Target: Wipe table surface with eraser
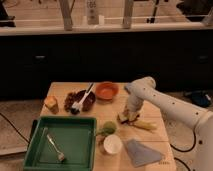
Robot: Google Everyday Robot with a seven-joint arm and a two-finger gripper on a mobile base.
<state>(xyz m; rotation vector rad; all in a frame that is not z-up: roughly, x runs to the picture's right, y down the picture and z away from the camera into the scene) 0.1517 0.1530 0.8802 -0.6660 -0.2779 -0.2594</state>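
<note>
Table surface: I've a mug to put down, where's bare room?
Bare: the far-left corner behind the cube; the strip between yellow item and grey cloth. Crowded: the middle, with end effector down between orange bowl and white cup.

No legible text, label or number anywhere.

I see a green tray (pixel 65 120) at seven o'clock, an orange bowl (pixel 106 90) at twelve, a white cup (pixel 112 144) at six.
</note>
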